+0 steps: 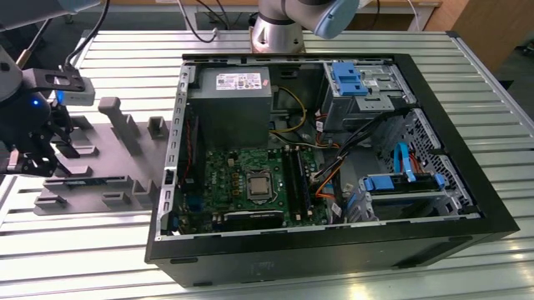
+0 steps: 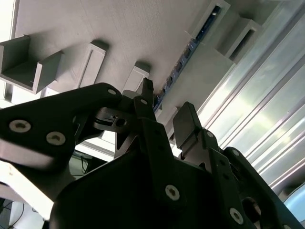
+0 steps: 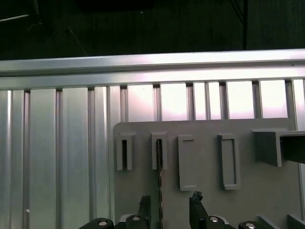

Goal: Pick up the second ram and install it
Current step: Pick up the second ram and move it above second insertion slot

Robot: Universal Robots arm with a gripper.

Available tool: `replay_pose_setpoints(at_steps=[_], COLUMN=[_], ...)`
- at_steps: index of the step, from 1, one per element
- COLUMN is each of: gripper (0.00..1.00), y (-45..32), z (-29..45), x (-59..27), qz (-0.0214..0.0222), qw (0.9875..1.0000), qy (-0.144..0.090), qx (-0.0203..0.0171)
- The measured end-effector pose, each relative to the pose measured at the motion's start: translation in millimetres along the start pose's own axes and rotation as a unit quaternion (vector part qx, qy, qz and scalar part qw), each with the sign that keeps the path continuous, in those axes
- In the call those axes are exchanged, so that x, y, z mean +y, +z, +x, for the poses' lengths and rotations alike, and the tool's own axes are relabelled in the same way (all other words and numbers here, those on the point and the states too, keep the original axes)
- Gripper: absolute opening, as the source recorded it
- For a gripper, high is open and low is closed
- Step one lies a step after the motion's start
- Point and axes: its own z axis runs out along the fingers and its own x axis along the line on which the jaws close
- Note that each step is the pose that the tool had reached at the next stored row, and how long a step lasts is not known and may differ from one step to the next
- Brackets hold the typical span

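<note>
Arm's silver base (image 1: 276, 31) stands at the far edge of the ribbed aluminium worktop (image 1: 100, 244), behind the open black desktop computer case (image 1: 334, 250). The wrist end is out at the exterior view's left. There the black two-finger gripper (image 1: 37, 164) points down over the flat grey plastic fixture plate (image 1: 92, 134), which lies on the worktop just beside the case.

Both wrist views look along the gripper (image 3: 170, 196) (image 2: 166, 98) onto that plate (image 3: 248, 200) (image 2: 133, 28) and its raised, slotted blocks.

Fingers (image 3: 196, 205) (image 2: 188, 119) are spread apart and hold nothing.

The thin dark green memory stick (image 3: 160, 186) (image 2: 184, 59) stands on edge in a narrow groove of the plate, so it reads as a thin line. One end sits by a slotted block and the other runs in between the two fingertips.

- Fingers straddle the stick, one on each side.
- In the first wrist view there is a gap on both sides, with the stick closer to one finger than the other.
- In the second wrist view the tips are close to the plate. Can't tell whether they reach down to the stick's height.

Stick is in the fixture, not in the case.
</note>
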Motion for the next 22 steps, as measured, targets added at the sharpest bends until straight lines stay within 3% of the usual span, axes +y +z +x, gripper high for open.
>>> replay_pose_setpoints(at_steps=[9,22], gripper=[0.45,0.45], y=[3.9,23.2], z=[0.6,2.2], x=[-0.1,-0.6], qz=[0.0003,0.0016], qw=[1.0000,1.0000], qy=[-0.005,-0.007], qx=[0.0000,0.0001])
